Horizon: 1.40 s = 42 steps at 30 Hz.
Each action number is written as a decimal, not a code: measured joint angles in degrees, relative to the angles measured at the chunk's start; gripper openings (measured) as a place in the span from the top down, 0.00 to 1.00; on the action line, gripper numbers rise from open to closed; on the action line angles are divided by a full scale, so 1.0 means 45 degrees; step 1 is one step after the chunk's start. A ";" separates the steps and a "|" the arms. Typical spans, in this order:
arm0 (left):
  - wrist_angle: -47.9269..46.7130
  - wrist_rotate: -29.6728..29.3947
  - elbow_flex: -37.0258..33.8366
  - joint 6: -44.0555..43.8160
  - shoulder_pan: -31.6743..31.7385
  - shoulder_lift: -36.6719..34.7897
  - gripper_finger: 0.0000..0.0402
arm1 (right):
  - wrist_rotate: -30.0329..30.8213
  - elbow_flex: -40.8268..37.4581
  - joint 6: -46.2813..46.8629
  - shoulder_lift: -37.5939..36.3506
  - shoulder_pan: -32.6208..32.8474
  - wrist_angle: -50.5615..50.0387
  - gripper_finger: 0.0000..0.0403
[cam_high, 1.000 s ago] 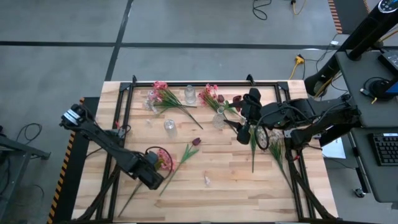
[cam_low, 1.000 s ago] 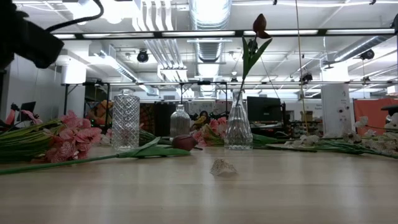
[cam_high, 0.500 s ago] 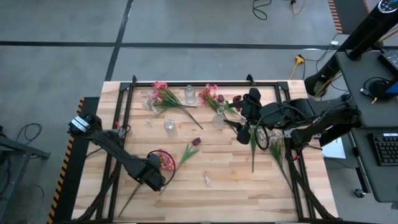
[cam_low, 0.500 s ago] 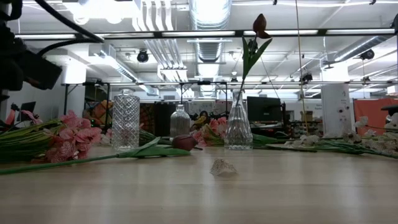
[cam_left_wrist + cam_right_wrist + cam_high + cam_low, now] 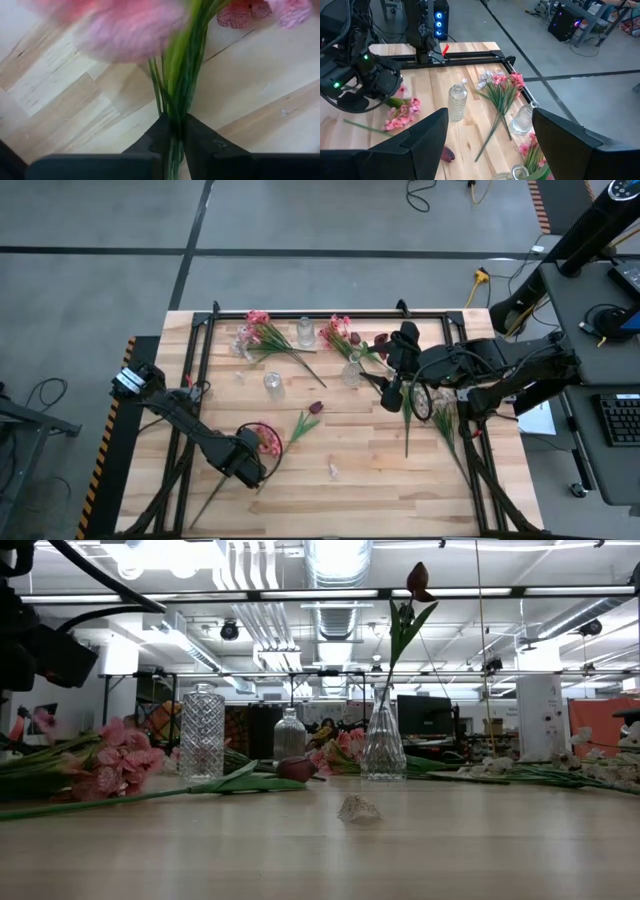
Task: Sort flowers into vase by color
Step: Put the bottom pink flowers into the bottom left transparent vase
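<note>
Two fingers of left gripper (image 5: 176,134) clamped on pink flower stems (image 5: 181,80), apparently several; right gripper (image 5: 487,145) apart.

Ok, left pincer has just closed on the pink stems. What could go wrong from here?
The left pincer pinches several thin stalks of the pink flowers together, so one may slip out when lifted. The red tulip lies close beside them, and trailing stalks could drag it. The glass bottle stands nearby and could be knocked over.
</note>
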 joint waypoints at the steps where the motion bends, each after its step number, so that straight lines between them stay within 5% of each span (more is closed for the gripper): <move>1: 0.0002 -0.0087 0.0000 0.0000 0.0000 0.0000 0.96 | 0.0000 0.0000 0.0012 0.0000 0.0000 -0.0066 0.30; 13: -0.0179 -0.1057 0.0683 0.1036 0.0000 -0.0951 0.99 | 0.0001 0.0000 0.0194 0.0005 0.0000 -0.0268 0.30; 23: -0.0686 -0.4942 0.2229 0.3847 -0.0024 -0.3254 0.99 | 0.0005 0.0000 0.0435 0.0005 0.0000 -0.0843 0.30; 34: 0.1156 -1.1824 0.3697 1.1640 -0.0005 -0.5939 0.99 | 0.0010 0.0000 0.0456 -0.0078 0.0000 -0.1051 0.30; 42: 0.6220 -1.2625 0.3803 1.9550 0.0386 -0.7547 0.99 | 0.0015 0.0000 0.0714 -0.0078 0.0000 -0.1087 0.30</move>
